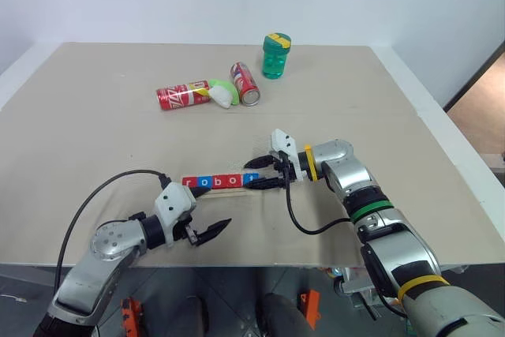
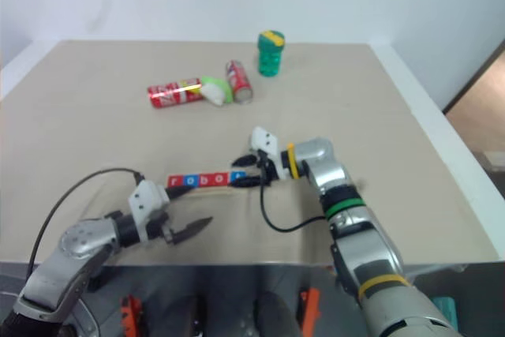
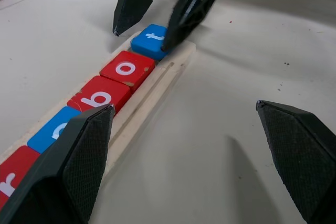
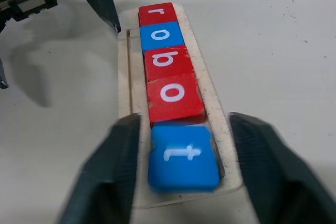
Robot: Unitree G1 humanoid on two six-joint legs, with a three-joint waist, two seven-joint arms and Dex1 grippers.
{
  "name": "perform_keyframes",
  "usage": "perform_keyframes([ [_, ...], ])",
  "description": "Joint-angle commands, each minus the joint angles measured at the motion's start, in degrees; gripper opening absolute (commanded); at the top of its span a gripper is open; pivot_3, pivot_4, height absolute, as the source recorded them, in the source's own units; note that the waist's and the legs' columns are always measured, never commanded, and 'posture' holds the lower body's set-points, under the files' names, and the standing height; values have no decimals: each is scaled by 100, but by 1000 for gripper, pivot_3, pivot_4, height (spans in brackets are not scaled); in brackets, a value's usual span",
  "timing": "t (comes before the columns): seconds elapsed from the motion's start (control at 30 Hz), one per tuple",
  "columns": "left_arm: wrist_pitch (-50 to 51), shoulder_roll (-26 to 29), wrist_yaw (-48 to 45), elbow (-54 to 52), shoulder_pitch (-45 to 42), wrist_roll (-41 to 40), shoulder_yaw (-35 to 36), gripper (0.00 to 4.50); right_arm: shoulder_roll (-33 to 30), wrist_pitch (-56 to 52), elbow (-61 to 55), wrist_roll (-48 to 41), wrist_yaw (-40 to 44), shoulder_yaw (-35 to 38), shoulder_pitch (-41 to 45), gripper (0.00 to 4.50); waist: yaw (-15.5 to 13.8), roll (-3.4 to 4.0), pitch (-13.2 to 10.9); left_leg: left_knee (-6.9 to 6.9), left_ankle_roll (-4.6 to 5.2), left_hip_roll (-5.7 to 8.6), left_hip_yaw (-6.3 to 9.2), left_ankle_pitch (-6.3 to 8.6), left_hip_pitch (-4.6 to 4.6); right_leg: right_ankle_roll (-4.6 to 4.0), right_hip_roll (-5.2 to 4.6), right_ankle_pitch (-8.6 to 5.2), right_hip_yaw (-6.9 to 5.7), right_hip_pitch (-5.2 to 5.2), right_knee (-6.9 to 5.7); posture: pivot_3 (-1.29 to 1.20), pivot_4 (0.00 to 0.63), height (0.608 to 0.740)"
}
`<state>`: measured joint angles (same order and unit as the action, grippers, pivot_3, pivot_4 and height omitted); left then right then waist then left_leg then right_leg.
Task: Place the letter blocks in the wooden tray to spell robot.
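Right wrist view: bench (image 1: 95,100), then wooden tray (image 4: 124,72) at near centre, letter blocks (image 4: 168,61) in it spelling robot. Right hand (image 4: 181,174) spread astride blue t (image 4: 182,157), not pinching. Left hand (image 1: 207,233) spread, near tray's left end. Best drawn straight back, no nudging t.

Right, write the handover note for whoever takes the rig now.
Left gripper: open, empty, hovering near the tray's r end.
Right gripper: fingers open either side of the blue t block, which sits in the tray at its far end; gap visible on both sides.
Blocks in the tray read r, o, b, o, t.
Done: all five placed.
Left: back the right gripper off without nudging t; the second o looks slightly askew.
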<state>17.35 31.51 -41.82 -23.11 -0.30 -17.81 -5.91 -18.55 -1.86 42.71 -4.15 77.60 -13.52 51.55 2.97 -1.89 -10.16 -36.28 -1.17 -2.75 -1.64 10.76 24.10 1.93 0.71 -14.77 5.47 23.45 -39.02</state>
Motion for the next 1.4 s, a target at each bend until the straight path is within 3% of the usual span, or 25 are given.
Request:
perform_keyframes([
  [0.03, -133, -22, -20, -65, -34, 40, 20, 4500, -46, 121, -90, -20, 61, 48, 74, 4257, 0, 0, 0, 0, 0, 0, 0, 0, 0, 0, 0, 0, 0, 0, 0, 0, 150, 740],
  [0.07, -136, -25, -17, -65, -30, 43, 17, 4500, -46, 130, -82, -17, 63, 45, 73, 4471, 0, 0, 0, 0, 0, 0, 0, 0, 0, 0, 0, 0, 0, 0, 0, 0, 150, 740],
  [0.3, -138, -27, 1, -112, 41, 65, 14, 4500, -20, -90, -345, -275, -70, 285, 88, 4471, 0, 0, 0, 0, 0, 0, 1, 0, 0, 0, 0, 0, 0, 0, 0, 0, 150, 740],
  [0.5, -132, -12, -67, -204, 89, -63, 101, 4500, -48, -1092, -1937, -924, -1056, 1027, -736, 4471, -27, -1, 1, 1, -1, -1, 7, 1, 4, -3, -2, -1, -5, -1, 0, 0, 150, 740],
  [0.53, -131, 4, -89, -217, 96, -76, 102, 4500, -29, -1317, -2327, -1017, -1303, 1133, -973, 3949, -28, -1, 1, 3, -3, -1, 12, 2, 8, -4, -3, -3, -10, -2, 0, 0, 150, 740],
  [0.57, -124, 13, -106, -227, 104, -94, 107, 4500, 6, -1511, -2660, -1101, -1544, 1229, -1173, 3747, -34, 0, 0, 3, -4, -1, 14, 2, 9, -5, -4, -5, -12, -2, 0, 0, 150, 740],
  [0.73, -102, 36, -159, -236, 143, -133, 186, 4500, 572, -2180, -4555, -1257, -3255, 1512, -2471, 1798, -13, 0, 1, 4, -8, 2, 9, 5, 18, 27, -4, -24, -6, 12, 0, 0, 150, 740],
  [0.9, -104, 54, -195, -188, 99, -115, 187, 4500, 925, -2290, -5237, -949, -4312, 1307, -3115, 28, -4, 0, 1, 4, -11, -2, 6, 3, 16, 21, 1, -18, -3, 17, -3, 0, 150, 740],
  [1.07, -101, 31, -185, -134, 44, -110, 191, 4500, 947, -2282, -5460, -585, -4853, 957, -3563, 28, -9, -2, 2, 0, -12, 1, 4, 2, 15, 17, -6, -23, -1, 13, -1, 0, 150, 740],
  [1.4, 223, -179, -18, -192, -47, -413, 335, 4500, 775, -2171, -5481, -439, -4986, 623, -3797, 28, -11, -2, 2, 2, -12, 0, 5, 2, 16, 23, 0, -21, 0, 15, 0, 0, 150, 740],
])
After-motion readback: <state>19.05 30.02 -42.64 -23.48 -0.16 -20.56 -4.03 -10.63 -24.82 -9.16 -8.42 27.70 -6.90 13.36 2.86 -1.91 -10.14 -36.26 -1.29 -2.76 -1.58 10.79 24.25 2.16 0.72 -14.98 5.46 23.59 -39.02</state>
